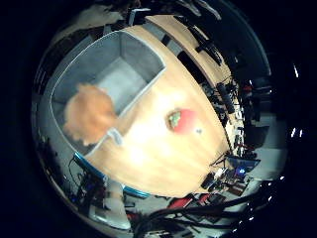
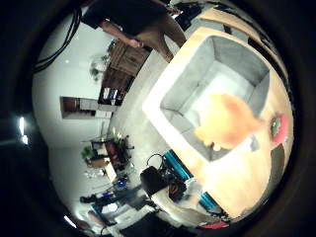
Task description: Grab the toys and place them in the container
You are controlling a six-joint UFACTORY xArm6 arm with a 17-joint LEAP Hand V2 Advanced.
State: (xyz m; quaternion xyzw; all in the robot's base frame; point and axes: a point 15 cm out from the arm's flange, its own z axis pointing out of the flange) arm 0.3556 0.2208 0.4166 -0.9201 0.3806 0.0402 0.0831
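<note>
**Toys: one over the bin, one left on the table**

Toys are to be picked up and put in the container. A fuzzy orange toy (image 1: 89,115) is seen over the grey fabric bin (image 1: 143,54), close to the palm cameras. It covers part of the bin's near wall and part of its floor. It can be told from these views that the orange toy is held in the air and is not lying inside the bin. It is most likely held there because the bin is where the toys must go.

A red strawberry toy (image 1: 182,120) with a green top is lying on the wooden table (image 1: 148,158). It is beside the bin, apart from its wall, and is not touched by anything. It is judged to be the toy that must be fetched next.

The bin is set near one end of the table, with its open side up, so toys can be dropped straight in.

The fingers of the robot hand are pinching the orange toy.
</note>
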